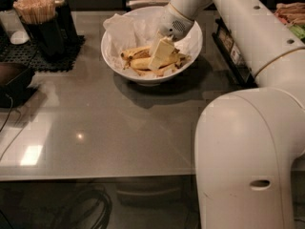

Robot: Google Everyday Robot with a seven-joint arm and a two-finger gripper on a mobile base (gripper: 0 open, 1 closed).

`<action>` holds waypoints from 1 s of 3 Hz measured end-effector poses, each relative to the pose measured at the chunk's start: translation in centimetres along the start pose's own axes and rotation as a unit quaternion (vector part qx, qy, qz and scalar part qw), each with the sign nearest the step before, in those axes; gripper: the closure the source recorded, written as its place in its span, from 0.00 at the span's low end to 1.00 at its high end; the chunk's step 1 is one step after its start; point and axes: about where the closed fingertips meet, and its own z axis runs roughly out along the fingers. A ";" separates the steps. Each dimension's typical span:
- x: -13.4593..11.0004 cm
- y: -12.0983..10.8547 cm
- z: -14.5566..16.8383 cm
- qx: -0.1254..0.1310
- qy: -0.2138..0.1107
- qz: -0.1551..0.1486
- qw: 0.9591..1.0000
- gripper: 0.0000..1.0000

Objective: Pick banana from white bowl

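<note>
The white bowl (112,51), lined with crumpled white paper, stands on the grey table at the back centre. Several bananas lie in it. The long pale-yellow banana (141,63) lies across the bowl's middle, with a shorter one (135,53) behind it. My gripper (160,56) reaches down into the bowl from the upper right. It sits on top of the bananas at about their middle and hides part of them.
A black holder of wooden sticks (40,25) stands on a black mat at the back left. A dark object (14,82) sits at the left edge. A rack (233,51) stands right of the bowl. My white arm base (248,161) fills the front right.
</note>
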 end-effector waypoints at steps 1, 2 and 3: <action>1.0 -0.5 0.3 -0.001 -0.001 0.016 1.000 0.46; 1.4 -0.7 0.3 -0.003 -0.002 0.022 1.000 0.45; 1.6 -0.7 0.2 -0.002 -0.002 0.025 1.000 0.64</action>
